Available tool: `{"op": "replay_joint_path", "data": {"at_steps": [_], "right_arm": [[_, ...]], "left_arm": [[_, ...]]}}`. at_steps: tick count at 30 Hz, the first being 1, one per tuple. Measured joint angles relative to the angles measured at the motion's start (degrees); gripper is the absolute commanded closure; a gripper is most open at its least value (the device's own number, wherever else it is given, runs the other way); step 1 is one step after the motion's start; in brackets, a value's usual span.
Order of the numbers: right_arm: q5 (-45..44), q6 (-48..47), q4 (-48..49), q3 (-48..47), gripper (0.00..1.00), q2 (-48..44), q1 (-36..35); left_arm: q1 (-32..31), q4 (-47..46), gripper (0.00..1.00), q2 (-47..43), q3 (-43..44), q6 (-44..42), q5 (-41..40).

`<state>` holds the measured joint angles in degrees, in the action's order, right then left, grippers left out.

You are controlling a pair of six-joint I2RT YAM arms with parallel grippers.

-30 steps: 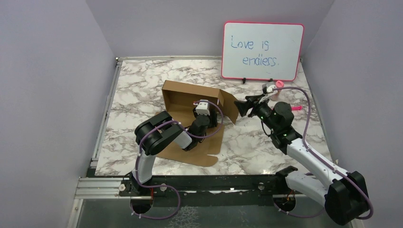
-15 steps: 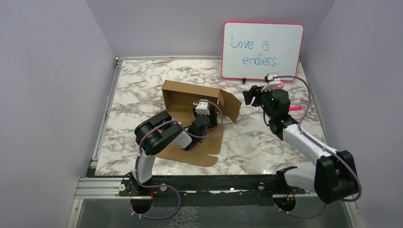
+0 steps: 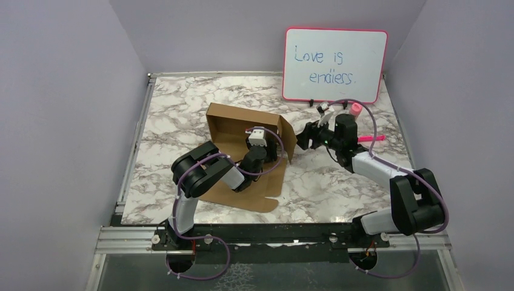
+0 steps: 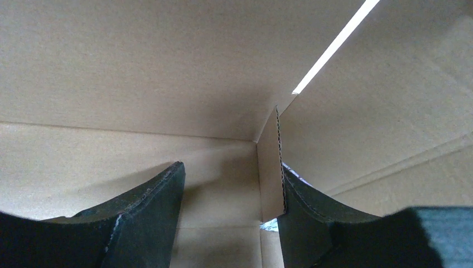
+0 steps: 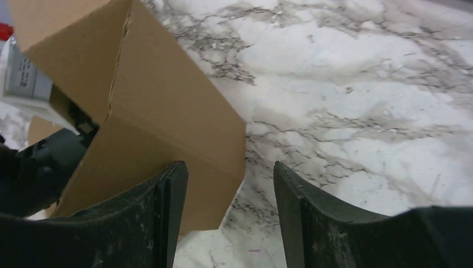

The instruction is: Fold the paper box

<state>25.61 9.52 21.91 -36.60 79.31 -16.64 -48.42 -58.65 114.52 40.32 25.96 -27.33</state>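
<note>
Right of the box point(image 3: 233, 121), the right gripper point(image 5: 230, 184) is hovering open, empty, facing the flap point(image 5: 162, 117); left gripper point(image 4: 228, 190) inside, open too.

Lab test booth: plain partition walls point(image 3: 66, 121) around a marble-print table point(image 3: 182, 103).

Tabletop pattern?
The tabletop is white marble with grey veins; right wrist view shows it best.

**Marble table in a lilac booth**

I see 3 plain lilac walls point(image 3: 60, 121) closing in a white-and-grey marble table point(image 3: 182, 115). A pink-framed whiteboard point(image 3: 363, 85) with blue writing stands upright at the table's far right, by the back wall. A metal rail point(image 3: 127, 239) runs along the near edge. Light is soft and even.
</note>
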Motion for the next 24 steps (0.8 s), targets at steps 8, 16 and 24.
{"op": "replay_joint_path", "data": {"at_steps": [8,16,24], "right_arm": [[9.7,4.0,0.3,-0.9,0.37,1.3,0.1],[10.3,5.5,0.7,-2.4,0.37,1.4,0.2],[7.4,5.5,1.0,0.6,0.37,1.5,0.2]], "left_arm": [[0.0,0.0,0.41,0.0,0.0,0.2,0.1],[0.4,0.0,0.36,-0.1,0.0,0.2,0.2],[0.3,1.5,0.28,-4.1,-3.2,0.2,1.8]]}}
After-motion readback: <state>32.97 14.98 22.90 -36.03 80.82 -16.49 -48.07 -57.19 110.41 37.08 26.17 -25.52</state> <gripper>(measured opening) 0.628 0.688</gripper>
